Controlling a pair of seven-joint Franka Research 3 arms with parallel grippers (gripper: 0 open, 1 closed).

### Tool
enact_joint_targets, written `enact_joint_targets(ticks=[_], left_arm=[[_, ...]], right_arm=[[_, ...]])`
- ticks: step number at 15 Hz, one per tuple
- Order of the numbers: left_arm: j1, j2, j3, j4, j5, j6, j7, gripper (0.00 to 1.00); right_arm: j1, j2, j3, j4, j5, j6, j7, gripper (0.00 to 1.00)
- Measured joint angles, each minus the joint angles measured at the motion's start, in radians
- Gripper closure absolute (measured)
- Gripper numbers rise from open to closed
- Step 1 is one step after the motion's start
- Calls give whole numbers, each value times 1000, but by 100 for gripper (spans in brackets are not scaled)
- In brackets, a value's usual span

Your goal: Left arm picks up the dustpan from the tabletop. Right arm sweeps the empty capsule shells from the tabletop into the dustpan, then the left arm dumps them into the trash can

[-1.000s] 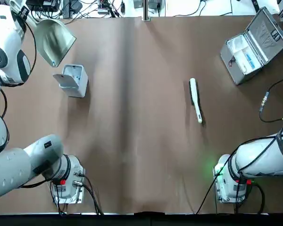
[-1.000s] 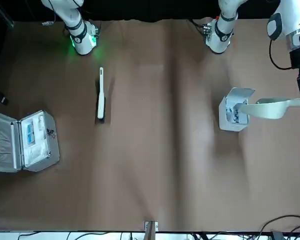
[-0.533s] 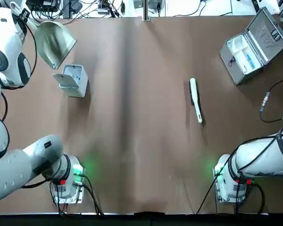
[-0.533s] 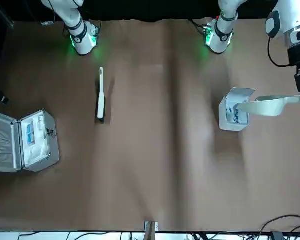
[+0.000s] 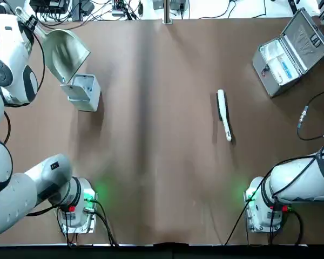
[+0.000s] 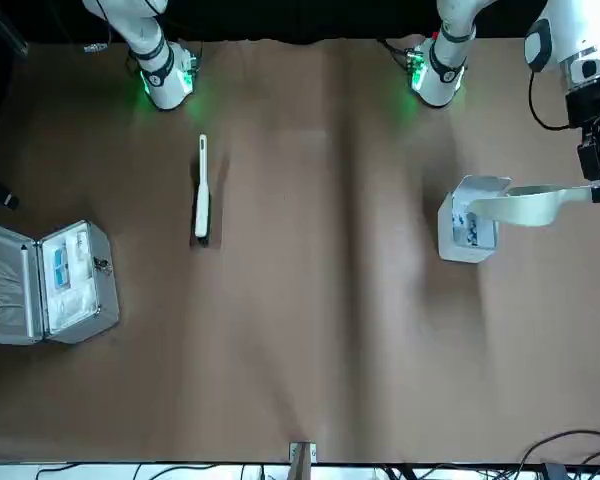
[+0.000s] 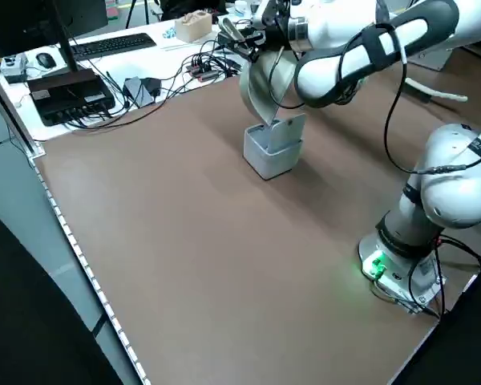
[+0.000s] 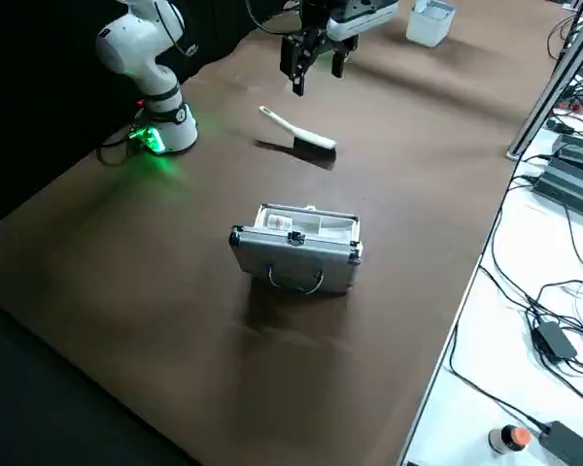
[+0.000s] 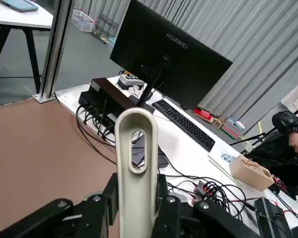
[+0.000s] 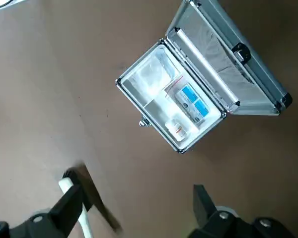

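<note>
The left arm (image 5: 9, 65) reaches along the robot's left side to the far end of the worktop (image 5: 167, 162), its claw (image 9: 138, 203) pinching the handle of the dustpan (image 5: 65, 53) between both fingers. The dustpan is raised near the far left corner, its wide mouth by the open lid of the trash can (image 5: 85, 97); whether they touch, I cannot tell.

The right arm (image 5: 302, 175) extends to the robot's right. Its claw (image 10: 139, 193) hangs well above the worktop with fingers spread, nothing between them.

The front view shows what the top view does not: blue-and-white specks, the capsule shells (image 6: 471, 231), inside the trash can. The top view shows the dustpan's broad hollow — the left wrist view gives only its slotted handle. The right wrist view looks down into the open silver case (image 10: 174, 96) and shows a small white bottle (image 10: 176, 130) inside; the brush (image 10: 67, 185) lies near the case on the worktop.
</note>
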Motion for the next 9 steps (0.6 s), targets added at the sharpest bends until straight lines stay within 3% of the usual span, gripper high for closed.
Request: enact_joint_targets(ticks=[6, 9], left_arm=[[0, -16, -41, 0, -2, 0, -10, 67], [0, -16, -60, 0, -64, 0, -30, 67]], right_arm=[[-6, 0, 0, 0, 0, 0, 0, 2], [-7, 0, 0, 0, 0, 0, 0, 2]])
